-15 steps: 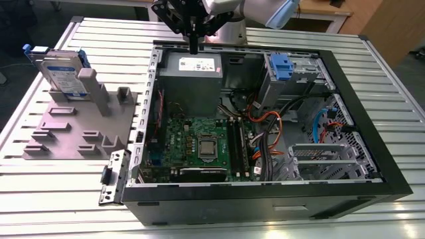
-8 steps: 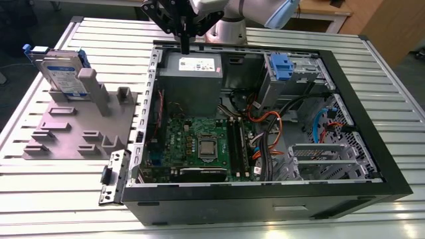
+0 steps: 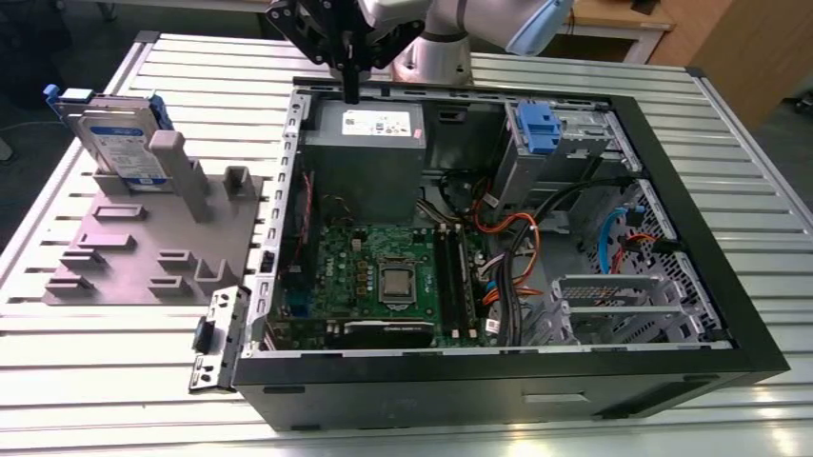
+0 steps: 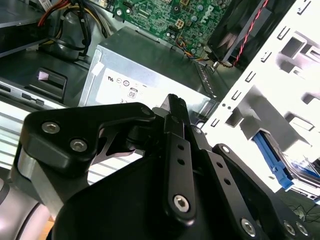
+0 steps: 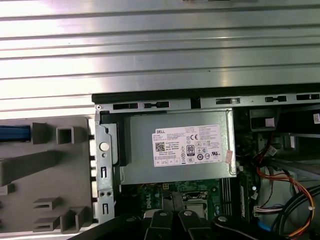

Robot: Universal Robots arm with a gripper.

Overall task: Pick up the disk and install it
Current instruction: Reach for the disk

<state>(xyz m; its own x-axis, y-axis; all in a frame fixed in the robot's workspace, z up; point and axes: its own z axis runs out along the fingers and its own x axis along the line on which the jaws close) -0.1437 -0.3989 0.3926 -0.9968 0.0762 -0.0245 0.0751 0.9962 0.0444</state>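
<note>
Closest to the lens in the second wrist view, your gripper [image 4: 176, 104] shows its black linkages, the jaws pressed together and pinching nothing. Just past them lies the grey power supply [image 4: 150, 75] with its white sticker.

In the exterior view your gripper [image 3: 349, 93] hangs from the arm [image 3: 445, 33] at the top centre of the frame. Its tip is poised just above the far rim of the open computer case [image 3: 508, 386], over the power supply [image 3: 366, 157]. The first wrist view looks straight down on that power supply [image 5: 175, 150], which is seated in a corner of the case with the green motherboard [image 5: 200, 192] beside it.

The disk [image 3: 117, 133] stands on edge at the upper left of the exterior view. It is slotted upright in a grey fixture plate [image 3: 140, 252], its white label with a blue band facing the camera and blue plastic at its edges. The plate lies flat on the slatted metal desk [image 3: 102, 381], just beside the case. The disk is well apart from your gripper.

Inside the case, the motherboard [image 3: 381, 267] fills the centre-left of the frame, and orange and black cables [image 3: 508, 228] coil to its right. A blue latch [image 3: 539, 129] on a grey metal cage sits at the case's upper right.
</note>
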